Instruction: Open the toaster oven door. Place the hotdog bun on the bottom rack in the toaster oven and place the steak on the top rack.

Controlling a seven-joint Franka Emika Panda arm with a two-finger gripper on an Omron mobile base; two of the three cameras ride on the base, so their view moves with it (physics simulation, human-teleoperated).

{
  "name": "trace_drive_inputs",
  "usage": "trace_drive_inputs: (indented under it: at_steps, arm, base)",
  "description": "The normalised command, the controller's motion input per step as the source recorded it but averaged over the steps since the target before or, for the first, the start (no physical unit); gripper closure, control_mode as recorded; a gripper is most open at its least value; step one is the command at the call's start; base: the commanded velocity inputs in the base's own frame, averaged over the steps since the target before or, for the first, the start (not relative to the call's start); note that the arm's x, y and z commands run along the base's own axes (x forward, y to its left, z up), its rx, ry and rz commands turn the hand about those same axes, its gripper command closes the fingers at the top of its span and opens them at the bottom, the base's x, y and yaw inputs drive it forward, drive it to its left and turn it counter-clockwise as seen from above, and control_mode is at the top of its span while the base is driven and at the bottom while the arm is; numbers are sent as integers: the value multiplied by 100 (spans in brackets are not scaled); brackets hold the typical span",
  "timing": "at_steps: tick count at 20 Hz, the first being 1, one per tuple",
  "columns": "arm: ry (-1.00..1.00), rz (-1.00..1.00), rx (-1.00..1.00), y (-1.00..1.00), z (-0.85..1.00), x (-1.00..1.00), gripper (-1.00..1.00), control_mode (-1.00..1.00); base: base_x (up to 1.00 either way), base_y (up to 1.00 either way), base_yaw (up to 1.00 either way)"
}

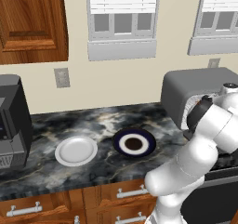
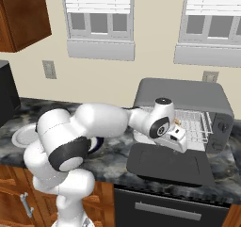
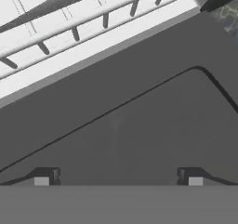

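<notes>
Jaws spread wide and empty, the gripper (image 3: pixel 118 179) hangs over the dropped oven door (image 2: pixel 164 164), racks (image 3: pixel 69 28) at 11 o'clock.

Cream wall (image 1: pixel 116 83) with two shuttered windows (image 1: pixel 122 21) — dark marble counter (image 1: pixel 107 165), wooden cabinets (image 1: pixel 30 23).

The white arm (image 2: pixel 89 127) rises from its base, bends at a dark-jointed elbow and reaches out level to the right in the right base view. Its wrist turns downward at the far end, so the claw (image 2: pixel 178 139) points down and slightly forward. In the hand view the two dark fingertips (image 3: pixel 44 177) stand wide apart, with nothing between them.
</notes>
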Motion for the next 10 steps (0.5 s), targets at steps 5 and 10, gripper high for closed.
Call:
trace_drive_inputs:
  at_steps: [5,10]
  arm:
    - [-3,-9,2,0,-14,25,-100,-100]
    - [-1,-9,4,0,-7,36,-100,-100]
  base:
    - [0,0,0]
    - [0,0,0]
